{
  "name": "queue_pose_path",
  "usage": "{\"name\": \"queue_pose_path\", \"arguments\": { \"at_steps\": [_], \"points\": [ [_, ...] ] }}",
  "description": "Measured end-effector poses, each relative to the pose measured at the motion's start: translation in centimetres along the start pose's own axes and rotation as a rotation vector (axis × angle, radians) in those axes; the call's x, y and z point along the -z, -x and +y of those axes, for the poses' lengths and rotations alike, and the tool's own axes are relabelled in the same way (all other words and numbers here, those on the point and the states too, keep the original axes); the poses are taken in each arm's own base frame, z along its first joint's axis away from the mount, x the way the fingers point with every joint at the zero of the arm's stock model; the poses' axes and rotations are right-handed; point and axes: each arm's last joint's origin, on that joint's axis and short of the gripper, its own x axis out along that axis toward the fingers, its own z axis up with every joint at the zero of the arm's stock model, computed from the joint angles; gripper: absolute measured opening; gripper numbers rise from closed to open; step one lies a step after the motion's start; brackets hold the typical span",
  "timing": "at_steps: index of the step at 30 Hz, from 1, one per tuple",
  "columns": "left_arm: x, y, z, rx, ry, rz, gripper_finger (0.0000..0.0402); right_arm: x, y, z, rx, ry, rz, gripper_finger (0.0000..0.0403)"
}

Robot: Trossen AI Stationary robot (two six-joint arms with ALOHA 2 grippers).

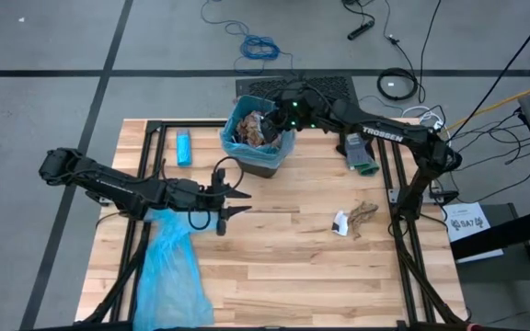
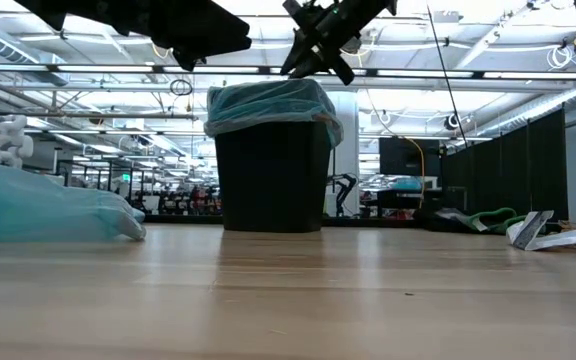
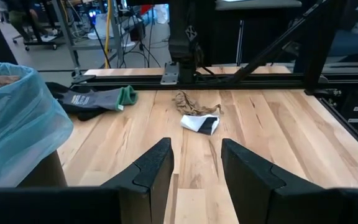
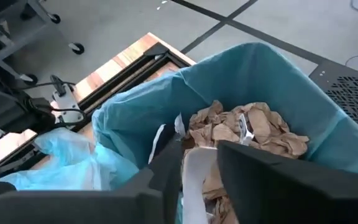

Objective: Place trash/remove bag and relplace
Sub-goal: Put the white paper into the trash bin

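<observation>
The right gripper [image 4: 197, 163] hangs just above the one dark bin with its light-blue plastic liner [image 1: 247, 115]; its fingers are slightly apart with a white paper scrap [image 4: 194, 180] between them, over the many brown wads [image 4: 253, 127] already inside. Two scraps, one brown [image 1: 364, 211] and one white [image 1: 340, 223], lie on the wooden table [image 1: 283, 267] well apart from this claw. The left gripper [image 1: 239, 203] waits with fingers apart beside one spare blue bag [image 1: 168, 267], so I judge the bag change is not begun.

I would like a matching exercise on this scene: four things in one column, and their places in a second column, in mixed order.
Things:
1. right pincer
2. left pincer
3. spare blue bag
4. glove

Places:
A. lying flat near the table's front left
B. over the lined bin, above the trash
C. beside the right arm's base
D. in front of the bin, fingers apart

Pairs: 1-B, 2-D, 3-A, 4-C
</observation>
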Motion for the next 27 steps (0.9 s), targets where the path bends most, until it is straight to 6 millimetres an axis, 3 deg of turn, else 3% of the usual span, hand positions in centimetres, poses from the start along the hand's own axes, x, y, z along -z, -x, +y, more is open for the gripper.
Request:
{"name": "queue_pose_path", "arguments": {
  "at_steps": [3, 8, 13, 16, 20, 27],
  "points": [
    [0.0, 0.0, 0.0, 0.0, 0.0, 0.001, 0.0141, -0.2, 1.2, 0.0, -0.003, 0.016, 0.004, 0.013],
    [0.1, 0.0, 0.0, 0.0, -0.003, 0.013, 0.0141, -0.6, 6.6, 0.2, 0.021, 0.087, 0.019, 0.0154],
    [0.6, 0.0, 0.0, 0.0, -0.013, 0.06, 0.0141, 1.8, 12.1, 0.6, 0.145, 0.05, 0.186, 0.0148],
    [0.5, 0.0, 0.0, 0.0, -0.012, 0.056, 0.0141, 4.6, 14.6, 1.4, 0.279, 0.027, 0.321, 0.0141],
    [0.5, 0.0, 0.0, 0.0, -0.012, 0.054, 0.0141, 9.5, 16.3, 3.0, 0.401, -0.036, 0.471, 0.0137],
    [0.5, 0.0, 0.0, 0.0, -0.011, 0.053, 0.0141, 20.2, 16.1, 3.6, 0.552, -0.237, 0.591, 0.0139]
  ]
}}
